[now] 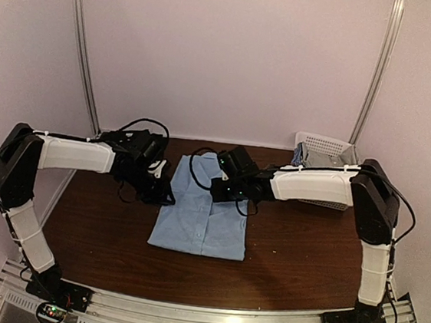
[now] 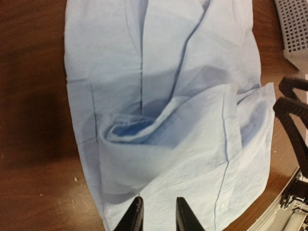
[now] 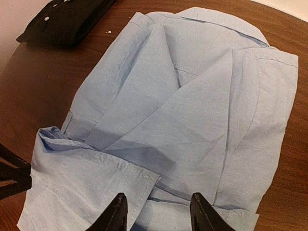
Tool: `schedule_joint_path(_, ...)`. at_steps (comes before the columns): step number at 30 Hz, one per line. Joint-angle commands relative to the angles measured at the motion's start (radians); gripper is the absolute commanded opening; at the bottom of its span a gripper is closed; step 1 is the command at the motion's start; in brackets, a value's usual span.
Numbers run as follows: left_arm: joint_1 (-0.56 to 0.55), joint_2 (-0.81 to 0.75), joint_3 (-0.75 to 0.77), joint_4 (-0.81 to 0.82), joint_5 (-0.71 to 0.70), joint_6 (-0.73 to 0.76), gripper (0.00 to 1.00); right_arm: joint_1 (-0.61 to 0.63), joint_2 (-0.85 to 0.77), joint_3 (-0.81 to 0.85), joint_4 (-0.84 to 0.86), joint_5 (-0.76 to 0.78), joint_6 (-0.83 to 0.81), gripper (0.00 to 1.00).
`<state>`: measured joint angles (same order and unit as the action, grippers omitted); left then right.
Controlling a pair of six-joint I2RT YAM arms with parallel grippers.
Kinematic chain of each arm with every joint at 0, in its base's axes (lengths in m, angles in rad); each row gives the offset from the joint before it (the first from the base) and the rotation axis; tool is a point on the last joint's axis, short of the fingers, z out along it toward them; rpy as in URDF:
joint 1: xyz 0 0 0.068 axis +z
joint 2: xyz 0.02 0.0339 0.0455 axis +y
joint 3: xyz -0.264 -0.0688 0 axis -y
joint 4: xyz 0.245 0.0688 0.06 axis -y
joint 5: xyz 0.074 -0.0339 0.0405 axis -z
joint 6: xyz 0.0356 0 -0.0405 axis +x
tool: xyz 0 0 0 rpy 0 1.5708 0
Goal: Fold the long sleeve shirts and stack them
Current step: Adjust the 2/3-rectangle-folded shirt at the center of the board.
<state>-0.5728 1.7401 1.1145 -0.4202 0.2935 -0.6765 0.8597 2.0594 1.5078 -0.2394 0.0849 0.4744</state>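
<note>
A light blue cloth long sleeve shirt (image 1: 202, 214) lies flat in the middle of a dark brown wooden counter (image 1: 290, 254), partly folded, with its sleeves laid across its body in loose, rumpled layers. The left hand (image 2: 159, 216) hovers over one edge of this shirt, its two black fingers a narrow gap apart, with cloth showing between them and nothing clamped. The right hand (image 3: 159, 214) hangs over the opposite edge, close above a buttoned cuff (image 3: 142, 180), its fingers partly open and holding nothing. Both arms reach in over the shirt from either side, covering its upper part in the overhead view. A black cloth long sleeve shirt (image 3: 67, 19) lies bunched on the counter beyond the blue one, apart from it. A white plastic lattice basket (image 1: 324, 151) sits at the far right corner of the counter, near the right arm.
</note>
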Motion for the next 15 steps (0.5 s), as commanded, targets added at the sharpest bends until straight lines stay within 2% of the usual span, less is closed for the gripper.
schedule_joint_path(1, 0.009, 0.051, 0.091, 0.042, -0.014, 0.033, 0.24, -0.004, -0.108, -0.062, -0.018, 0.008, 0.011, 0.45)
schedule_joint_path(5, 0.017, 0.13, 0.133, 0.046, -0.012, 0.047, 0.24, -0.004, -0.107, -0.121, -0.016, -0.074, 0.023, 0.37)
schedule_joint_path(8, 0.027, 0.184, 0.153, 0.055, -0.014, 0.058, 0.24, -0.011, -0.105, -0.175, 0.006, -0.082, 0.028, 0.34)
schedule_joint_path(13, 0.04, 0.274, 0.189, 0.064, 0.005, 0.072, 0.23, -0.056, -0.087, -0.246, 0.023, -0.112, 0.052, 0.33)
schedule_joint_path(15, 0.041, 0.283, 0.199, 0.064, 0.009, 0.072, 0.23, -0.076, -0.082, -0.28, 0.035, -0.128, 0.059, 0.35)
